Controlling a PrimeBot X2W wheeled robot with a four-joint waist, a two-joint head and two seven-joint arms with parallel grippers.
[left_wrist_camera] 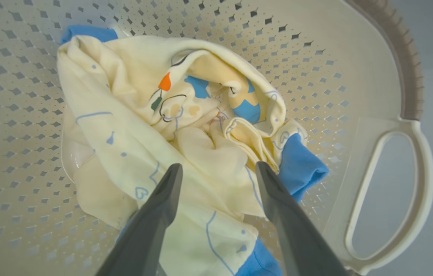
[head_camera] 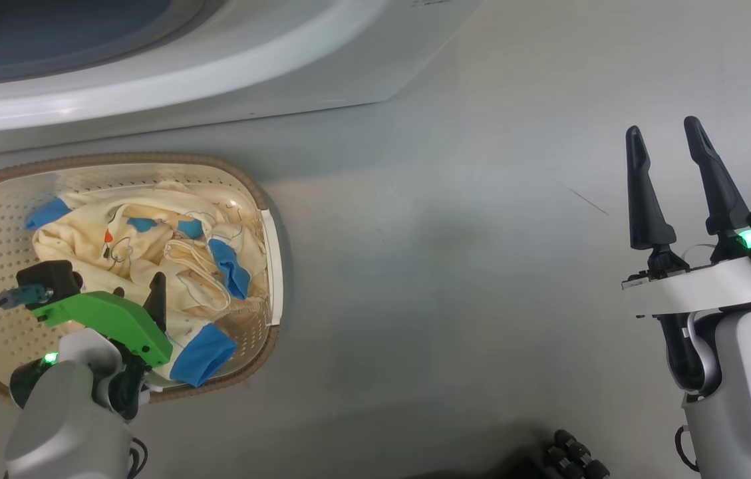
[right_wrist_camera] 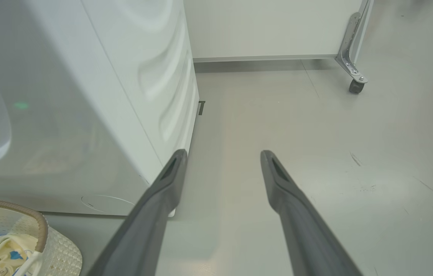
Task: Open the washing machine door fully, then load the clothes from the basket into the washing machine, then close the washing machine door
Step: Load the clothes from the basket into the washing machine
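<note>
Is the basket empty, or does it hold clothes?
Not empty. Crumpled clothes, cream-yellow with blue cuffs, lie inside the basket, under the open left gripper.

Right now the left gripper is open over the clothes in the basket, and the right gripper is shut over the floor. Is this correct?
No: the right gripper is open, not shut, over the floor; the right wrist view shows it. The left gripper is open over the clothes in the basket.
</note>
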